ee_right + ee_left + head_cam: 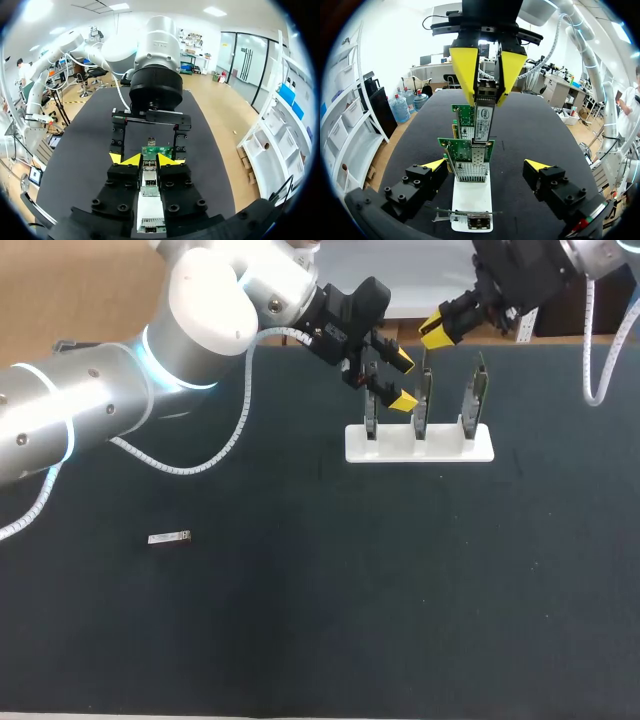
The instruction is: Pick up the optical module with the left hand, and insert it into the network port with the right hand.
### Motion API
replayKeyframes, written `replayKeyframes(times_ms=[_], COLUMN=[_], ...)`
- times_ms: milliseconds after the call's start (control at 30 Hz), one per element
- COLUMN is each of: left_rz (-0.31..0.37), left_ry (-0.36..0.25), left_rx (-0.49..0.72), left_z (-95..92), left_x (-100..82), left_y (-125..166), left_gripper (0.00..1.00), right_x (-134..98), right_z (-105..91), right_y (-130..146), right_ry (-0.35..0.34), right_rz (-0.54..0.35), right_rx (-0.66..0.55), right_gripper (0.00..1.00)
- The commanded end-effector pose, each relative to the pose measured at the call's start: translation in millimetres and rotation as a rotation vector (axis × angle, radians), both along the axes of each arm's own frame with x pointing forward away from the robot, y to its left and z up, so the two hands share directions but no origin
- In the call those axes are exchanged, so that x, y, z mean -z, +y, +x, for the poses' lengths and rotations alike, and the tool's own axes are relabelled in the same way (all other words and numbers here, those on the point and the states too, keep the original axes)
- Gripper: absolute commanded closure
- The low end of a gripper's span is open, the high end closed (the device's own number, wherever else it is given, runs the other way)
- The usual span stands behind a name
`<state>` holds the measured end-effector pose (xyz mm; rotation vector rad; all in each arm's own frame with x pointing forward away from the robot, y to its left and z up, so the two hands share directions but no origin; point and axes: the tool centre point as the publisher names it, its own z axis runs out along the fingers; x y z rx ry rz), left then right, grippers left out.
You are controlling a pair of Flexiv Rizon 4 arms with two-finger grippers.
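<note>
Right gripper (146,159) fingers clamp the optical module (483,117), held nearly upright just over the middle network card (423,400). The left gripper (486,165), fingers spread wide, faces it and flanks the end card (468,159) on the white stand (440,445). A spare module (169,538) lies well apart on the table (400,620).

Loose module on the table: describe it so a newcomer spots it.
On the dark table, start at the white rack of upright cards and look toward the robot's left. The loose module lies flat and alone there, a small silver bar; the other module is held in the right gripper.
</note>
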<state>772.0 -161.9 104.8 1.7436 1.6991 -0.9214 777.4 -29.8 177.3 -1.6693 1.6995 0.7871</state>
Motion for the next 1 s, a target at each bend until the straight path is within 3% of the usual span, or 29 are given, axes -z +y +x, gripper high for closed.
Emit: replayKeyframes(times_ms=[33,1000], left_rz=[0.005,0.005], left_ry=[0.004,0.004], left_rx=[0.004,0.004], left_z=[2.5,2.5], left_x=[-0.4,-0.4], left_y=[-0.8,-0.8], left_gripper=[0.00,0.00], right_x=[0.8,2.9], right_z=[-2.1,1.1], right_y=[-2.3,-3.9], right_ry=[-0.003,-0.010], right_rz=[0.006,-0.008], right_rx=[0.001,0.002], right_gripper=[1.00,1.00])
